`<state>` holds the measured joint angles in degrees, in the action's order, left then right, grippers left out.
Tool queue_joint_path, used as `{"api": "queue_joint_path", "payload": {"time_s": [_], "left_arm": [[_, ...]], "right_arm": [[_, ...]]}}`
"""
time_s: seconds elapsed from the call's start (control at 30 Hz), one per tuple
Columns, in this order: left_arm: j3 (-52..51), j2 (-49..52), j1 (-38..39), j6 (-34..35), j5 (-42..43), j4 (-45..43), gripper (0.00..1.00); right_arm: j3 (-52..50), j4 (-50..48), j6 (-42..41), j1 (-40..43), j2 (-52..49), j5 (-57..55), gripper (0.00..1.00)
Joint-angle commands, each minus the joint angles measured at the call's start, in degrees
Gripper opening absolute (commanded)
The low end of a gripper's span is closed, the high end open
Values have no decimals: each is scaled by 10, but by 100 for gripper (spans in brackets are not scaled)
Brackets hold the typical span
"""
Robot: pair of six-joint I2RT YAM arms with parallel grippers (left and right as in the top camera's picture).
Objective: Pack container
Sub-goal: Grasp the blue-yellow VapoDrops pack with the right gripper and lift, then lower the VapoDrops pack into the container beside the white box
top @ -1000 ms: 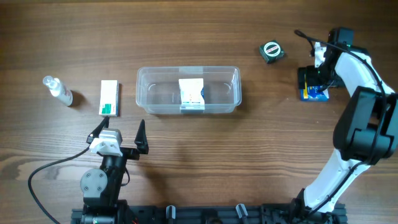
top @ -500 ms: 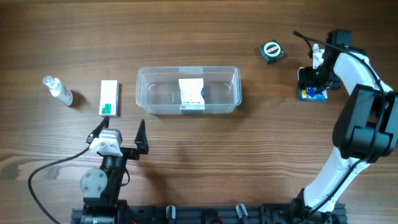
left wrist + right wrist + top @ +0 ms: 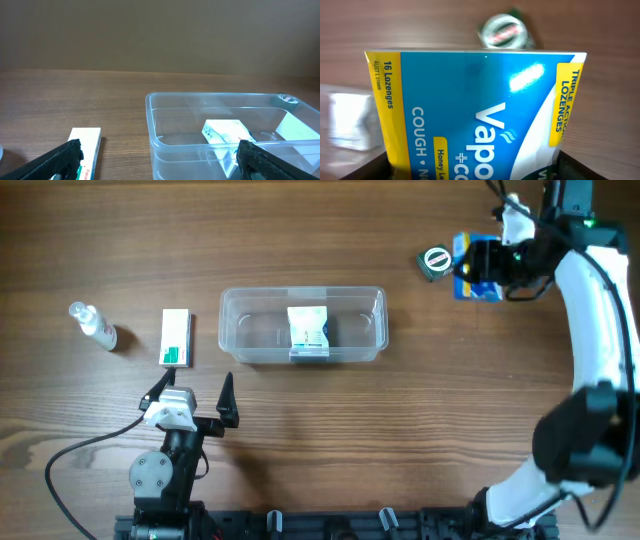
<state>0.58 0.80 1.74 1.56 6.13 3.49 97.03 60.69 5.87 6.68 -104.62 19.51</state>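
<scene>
The clear plastic container sits mid-table with a small white box inside; it also shows in the left wrist view with the white box. My right gripper is shut on a blue and yellow lozenge box, held above the table at the far right, beside a small green box with a round white label. The lozenge box fills the right wrist view. My left gripper is open and empty, near the front edge, below the container. A white and green box lies left of the container.
A small clear spray bottle lies at the far left. The small green box also shows in the right wrist view, behind the lozenge box. The white and green box shows in the left wrist view.
My right gripper has lifted the lozenge box off the table and carried it up and to the left, next to the small green box. The left arm has not moved.
</scene>
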Motion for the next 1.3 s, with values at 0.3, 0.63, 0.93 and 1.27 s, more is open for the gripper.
{"api": "queue_joint_path", "payload": {"time_s": [0.3,0.63,0.93,1.27], "left_arm": [[-3,-4,-4,-7,9,2,100],[-3,-4,-4,-7,9,2,100],[-3,-4,-4,-7,9,2,100],[-3,-4,-4,-7,9,2,100]], "right_arm": [[11,-68,-318,-360,52,-112,78],[11,-122,-391,-409,-104,-125,78],[8,-121,-391,-411,-142,-142,79],[5,-119,-388,-418,-160,-141,79]]}}
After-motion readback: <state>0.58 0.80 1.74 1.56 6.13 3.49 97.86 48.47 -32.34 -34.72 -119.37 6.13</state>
